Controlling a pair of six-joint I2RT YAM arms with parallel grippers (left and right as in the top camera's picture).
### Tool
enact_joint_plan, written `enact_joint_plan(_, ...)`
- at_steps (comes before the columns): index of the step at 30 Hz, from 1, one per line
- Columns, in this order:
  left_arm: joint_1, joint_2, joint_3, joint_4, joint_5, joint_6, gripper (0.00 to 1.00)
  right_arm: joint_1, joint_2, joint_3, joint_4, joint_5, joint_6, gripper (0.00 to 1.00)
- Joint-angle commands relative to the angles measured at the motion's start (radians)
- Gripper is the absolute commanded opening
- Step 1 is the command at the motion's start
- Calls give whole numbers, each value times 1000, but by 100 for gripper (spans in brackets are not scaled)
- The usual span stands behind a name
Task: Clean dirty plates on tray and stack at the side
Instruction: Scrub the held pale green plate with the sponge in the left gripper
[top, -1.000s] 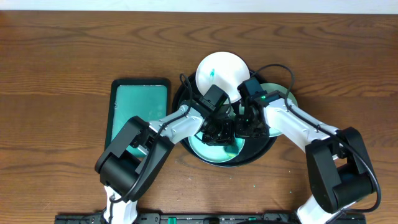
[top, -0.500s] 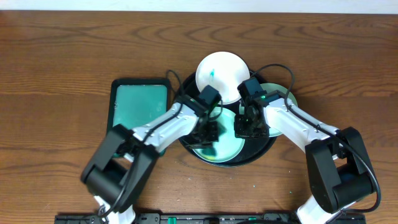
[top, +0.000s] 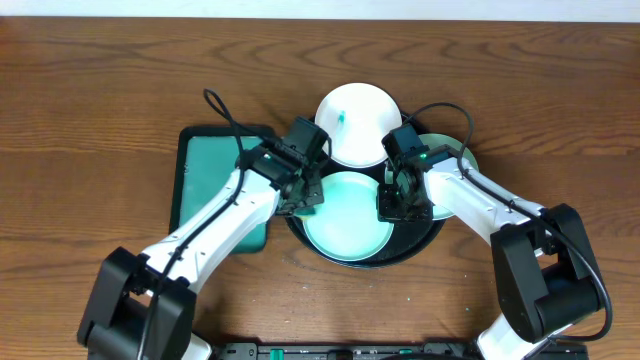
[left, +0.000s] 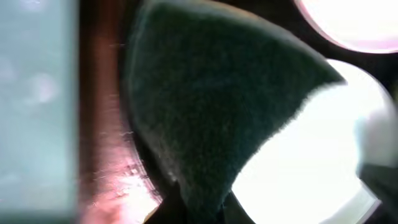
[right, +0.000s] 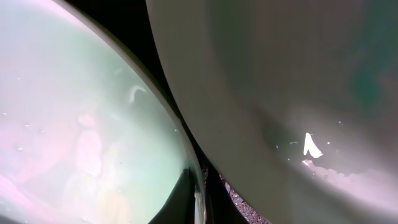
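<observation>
The black tray (top: 421, 244) holds three plates. A white plate (top: 355, 122) with a teal smear leans at its back. A pale teal plate (top: 345, 218) lies in front; it also shows in the right wrist view (right: 81, 124). A third plate (top: 452, 153) lies at the right, partly under my right arm, and shows in the right wrist view (right: 280, 93). My left gripper (top: 303, 192) is over the tray's left rim, shut on a dark green sponge. My right gripper (top: 392, 205) is shut on the front plate's right rim (right: 199, 198).
A rectangular teal tray (top: 205, 170) with a black edge lies on the wooden table just left of the black tray, under my left arm. It fills the left of the left wrist view (left: 37, 106).
My left gripper has moved left with the sponge, from over the front plate's middle to the tray's left rim, baring that plate. My right gripper has stayed on the rim.
</observation>
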Motion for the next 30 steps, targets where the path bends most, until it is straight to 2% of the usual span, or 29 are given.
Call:
enact_joint_plan(1, -51, 83, -21, 77, 178, 11, 7, 0, 66, -35, -7, 92, -8, 1)
enact_joint_plan(4, -98, 183, -21, 151, 253, 7, 7, 0, 66, -35, -11, 92, -8, 1)
enact_joint_plan(7, -130, 278, -21, 243, 391, 8, 7, 0, 66, -35, -15, 92, -8, 1)
enact_joint_plan(11, -132, 319, -21, 256, 415, 4, 7, 0, 66, -35, -18, 92, -8, 1)
enact_joint_plan(13, -124, 315, -20, 233, 368, 4, 7, 0, 66, -35, -18, 92, -8, 1)
enact_joint_plan(19, -79, 285, 10, 35, -34, 4, 7, 0, 66, -35, -17, 92, -8, 1)
enact_joint_plan(22, -59, 284, 23, -43, -170, 5, 7, 0, 66, -35, -18, 92, -8, 1)
enact_joint_plan(30, -37, 261, 64, -181, -204, 8, 7, 0, 66, -35, -22, 92, -8, 1)
